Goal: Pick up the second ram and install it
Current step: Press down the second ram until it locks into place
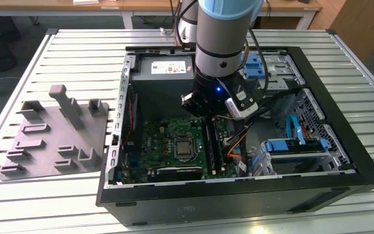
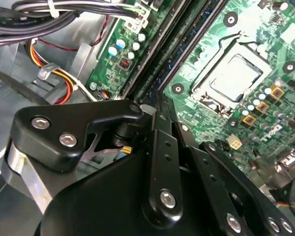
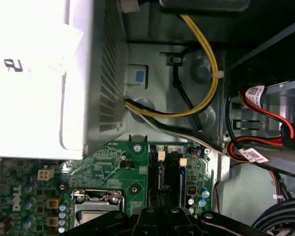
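Observation:
My gripper (image 1: pixel 212 117) hangs inside the open computer case (image 1: pixel 343 161), just over the long black memory slots on the green motherboard (image 1: pixel 164 141). In the second wrist view its black fingers (image 2: pixel 162 147) are drawn together to a narrow point at the gripper (image 2: pixel 157 101). The second ram (image 2: pixel 184 49) is a thin dark stick that runs from that point in line with the slots. In the exterior view it stands on edge as a dark strip (image 1: pixel 210 144) beside the processor socket (image 1: pixel 183 146). I cannot tell how deep it sits in the slot.
The grey moulded holder plate (image 1: pixel 50 141) lies on the slatted table at the exterior view's left. The power supply (image 1: pixel 164 66) and its yellow and black cables (image 3: pixel 201 69) crowd the space beside the slots. Blue drive brackets (image 1: pixel 291 146) stand at the exterior view's right.

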`<state>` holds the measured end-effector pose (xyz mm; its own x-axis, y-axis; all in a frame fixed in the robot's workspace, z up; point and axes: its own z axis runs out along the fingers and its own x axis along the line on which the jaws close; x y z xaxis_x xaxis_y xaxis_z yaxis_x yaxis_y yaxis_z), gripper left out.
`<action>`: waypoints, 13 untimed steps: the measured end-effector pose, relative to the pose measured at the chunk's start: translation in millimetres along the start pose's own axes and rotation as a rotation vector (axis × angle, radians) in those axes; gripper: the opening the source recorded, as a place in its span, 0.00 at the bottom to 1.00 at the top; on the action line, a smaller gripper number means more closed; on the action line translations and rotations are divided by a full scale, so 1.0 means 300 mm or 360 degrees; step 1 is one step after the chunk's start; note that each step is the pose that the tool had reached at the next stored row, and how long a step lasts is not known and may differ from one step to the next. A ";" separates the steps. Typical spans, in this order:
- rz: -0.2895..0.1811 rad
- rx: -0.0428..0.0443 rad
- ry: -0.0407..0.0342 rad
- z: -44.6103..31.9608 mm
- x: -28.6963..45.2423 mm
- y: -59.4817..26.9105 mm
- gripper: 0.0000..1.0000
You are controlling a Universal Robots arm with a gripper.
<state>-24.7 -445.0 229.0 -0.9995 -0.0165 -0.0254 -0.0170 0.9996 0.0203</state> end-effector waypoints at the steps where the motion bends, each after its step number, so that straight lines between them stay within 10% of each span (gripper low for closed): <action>1: 0.0000 0.0002 0.0000 0.004 -0.002 0.001 0.10; 13: 0.0000 0.0003 0.0001 0.035 -0.003 0.028 0.10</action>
<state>-23.6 -436.4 218.6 -0.9995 -0.0166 -0.0250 -0.0170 0.9997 0.0182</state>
